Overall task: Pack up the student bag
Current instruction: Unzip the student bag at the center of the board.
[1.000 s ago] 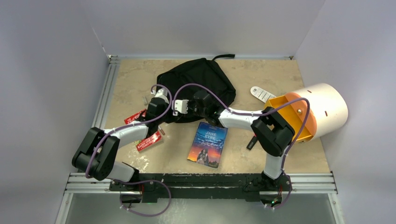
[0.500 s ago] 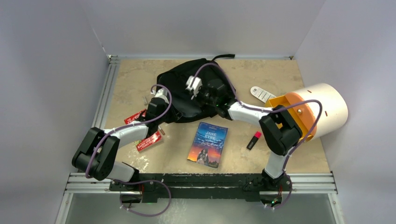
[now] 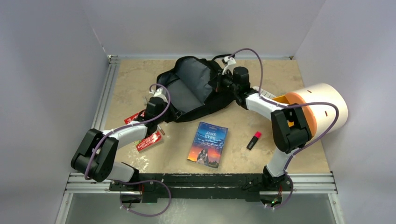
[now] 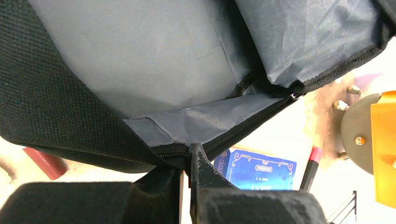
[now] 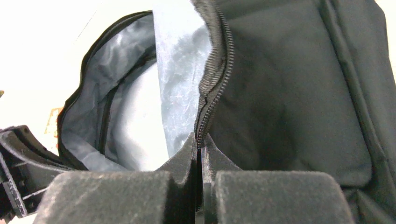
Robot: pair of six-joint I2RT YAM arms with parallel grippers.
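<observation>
Student bag [image 3: 196, 88] lay at the far middle of the desk [image 3: 299, 161], mouth spread wide, grey lining facing up.

Left gripper [image 4: 189, 156]: jaws shut tight on the near-left rim of the opening, pinching black fabric right at the zipper line. Right gripper [image 5: 200, 142]: likewise clamped, on the zipper edge at the far-right side of the mouth. The two grips held the opening apart between them.

Loose items on the desk, all outside the bag: book [image 3: 208, 144] just in front of it, a red-capped marker [image 3: 254, 140] to the book's right, red packets [image 3: 148, 139] beside the left arm, and a cream-and-orange cylinder [image 3: 322, 109] at the right edge.

Hazards, as judged from here:
- Both pinches took only a thin bite of rim. More spreading tension could pull the fabric or zipper tape out of the jaws, and the mouth would collapse.
- Neither gripper was free to load. Letting go on one side to fetch the book would likely let that flap sag back over the lining.
- The bag is soft and unanchored, so an uneven pull could drag it across the desk or fold it, narrowing the opening.
- The book sat close to the near rim, and a shifting bag could nudge it.
</observation>
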